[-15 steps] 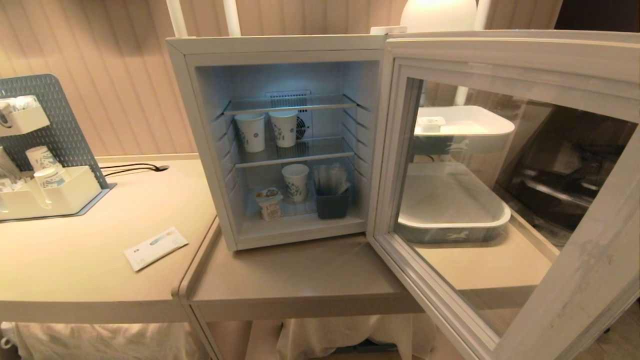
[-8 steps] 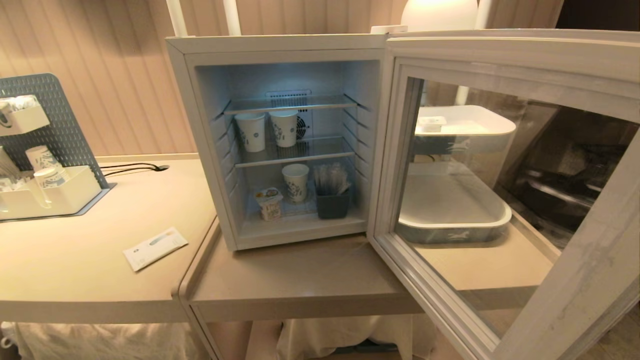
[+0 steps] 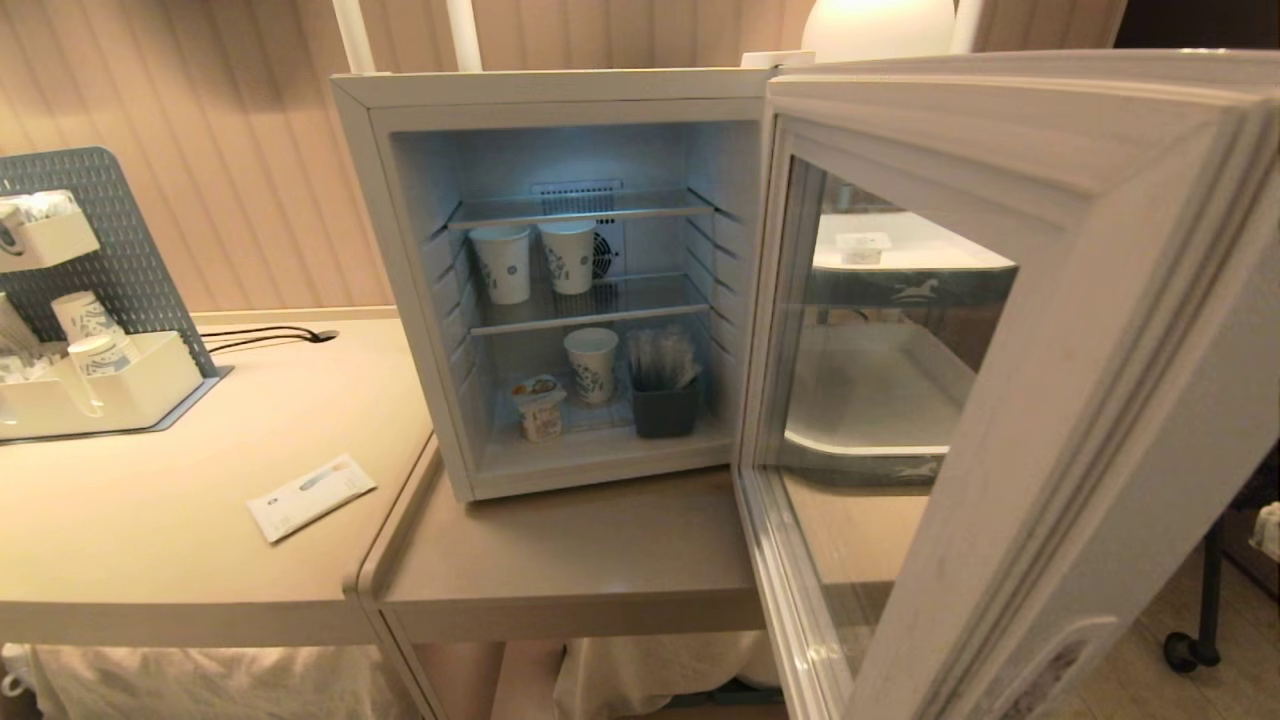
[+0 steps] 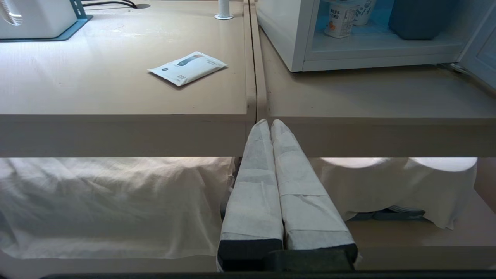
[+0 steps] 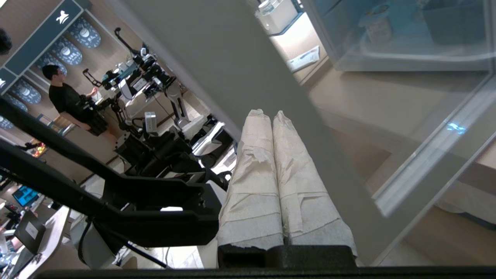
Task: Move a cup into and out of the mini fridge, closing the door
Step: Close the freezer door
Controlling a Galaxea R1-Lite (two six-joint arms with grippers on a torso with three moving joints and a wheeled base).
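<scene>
The white mini fridge stands open on the beige table. The cup, with its white and orange foil lid, sits on the fridge floor at the front left; it also shows in the left wrist view and through the glass in the right wrist view. The door hangs partly swung in, at the right. My right gripper is shut and empty, its tips against the door's grey outer frame; it is outside the head view. My left gripper is shut and empty, parked below the table's front edge.
Two paper cups stand on the middle shelf and one below, beside a dark bin. A flat packet and a pegboard organiser are on the left table. Trays show through the glass. A person stands far behind.
The door has swung in toward the fridge, so its glass shows narrower and its outer edge looms larger at the right. Nothing inside the fridge has moved.
</scene>
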